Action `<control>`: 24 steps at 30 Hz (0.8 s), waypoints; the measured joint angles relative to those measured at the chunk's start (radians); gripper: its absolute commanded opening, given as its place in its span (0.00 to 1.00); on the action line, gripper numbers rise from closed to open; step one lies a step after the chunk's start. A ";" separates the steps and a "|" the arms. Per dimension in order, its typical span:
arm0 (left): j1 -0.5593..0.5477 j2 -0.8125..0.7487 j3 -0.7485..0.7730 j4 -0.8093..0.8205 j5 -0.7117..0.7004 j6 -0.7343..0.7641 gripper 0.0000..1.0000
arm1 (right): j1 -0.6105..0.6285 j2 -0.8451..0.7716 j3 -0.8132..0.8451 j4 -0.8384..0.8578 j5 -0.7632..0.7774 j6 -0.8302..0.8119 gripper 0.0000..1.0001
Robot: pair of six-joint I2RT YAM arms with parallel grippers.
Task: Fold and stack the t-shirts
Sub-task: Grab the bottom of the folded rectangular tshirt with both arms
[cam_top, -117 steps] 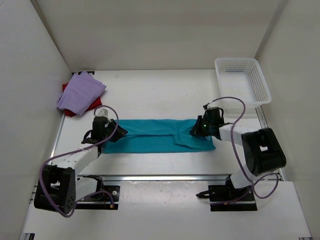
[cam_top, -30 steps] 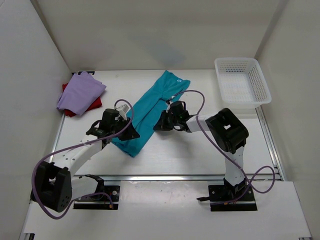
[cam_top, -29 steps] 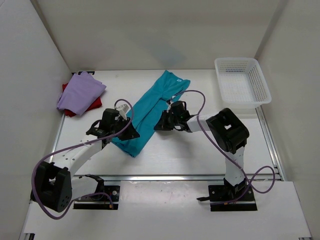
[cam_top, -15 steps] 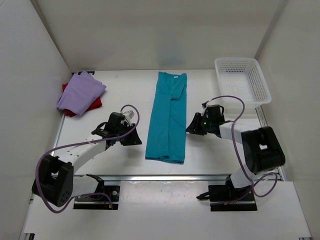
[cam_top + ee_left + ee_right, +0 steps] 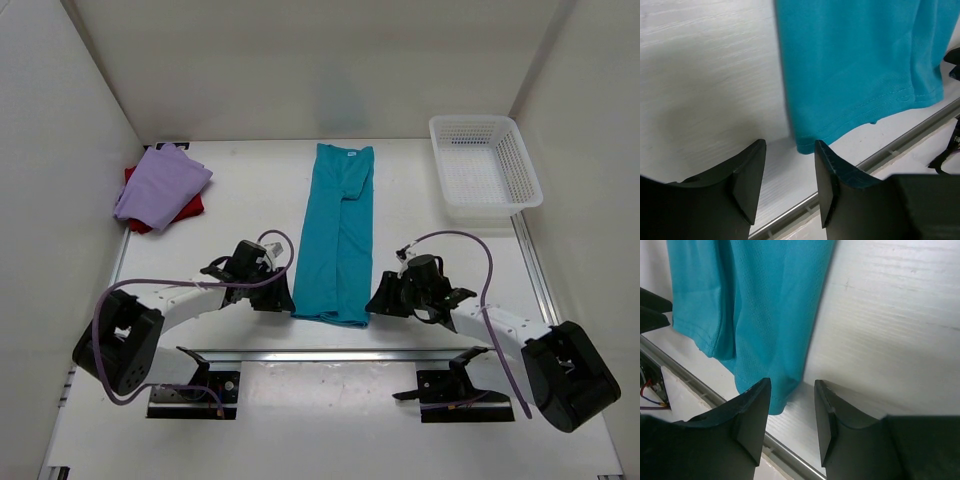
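Just ahead of the left pincer [image 5: 790,147] and the right pincer [image 5: 792,385], near hem between them, lies the teal t-shirt [image 5: 337,240], a folded strip whose long axis runs straight away from both. Each pincer stands open and empty beside one hem corner, neither arm nearer.

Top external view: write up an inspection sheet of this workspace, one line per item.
Surface: white table; metal rail along the near edge.
Job's things: teal t-shirt folded into a long strip, flat at centre; lavender t-shirt lying on red t-shirt, far left.
Clutter: white mesh basket, far right; nothing seen inside.
Tools: left tool open at the strip's near left corner; right tool open at its near right corner; neither holds cloth.
Cables: purple left cable and right cable loop over the arms.
Surroundings: plain white walls.
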 measured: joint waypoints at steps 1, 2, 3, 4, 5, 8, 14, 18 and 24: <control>-0.004 0.006 0.000 0.011 0.003 -0.005 0.51 | 0.006 -0.008 -0.007 0.006 0.006 0.011 0.39; -0.007 0.010 0.000 0.018 0.003 -0.009 0.47 | 0.014 -0.011 -0.013 0.014 0.006 0.020 0.38; -0.008 0.015 -0.002 0.028 0.004 -0.013 0.45 | 0.023 -0.012 -0.021 0.027 0.002 0.031 0.36; -0.011 0.020 -0.003 0.038 0.006 -0.018 0.43 | 0.031 -0.012 -0.028 0.039 -0.002 0.041 0.34; -0.012 0.022 -0.009 0.050 0.006 -0.022 0.44 | 0.037 -0.012 -0.035 0.050 -0.007 0.050 0.34; -0.020 0.022 -0.015 0.072 0.009 -0.034 0.51 | 0.047 -0.016 -0.050 0.063 -0.018 0.073 0.32; -0.031 0.025 -0.030 0.124 0.021 -0.061 0.43 | 0.062 -0.032 -0.076 0.072 -0.028 0.098 0.19; -0.034 0.040 -0.048 0.151 0.031 -0.076 0.18 | 0.077 -0.026 -0.083 0.077 -0.026 0.110 0.07; -0.038 0.043 -0.056 0.158 0.035 -0.078 0.00 | 0.102 -0.031 -0.090 0.076 -0.019 0.122 0.01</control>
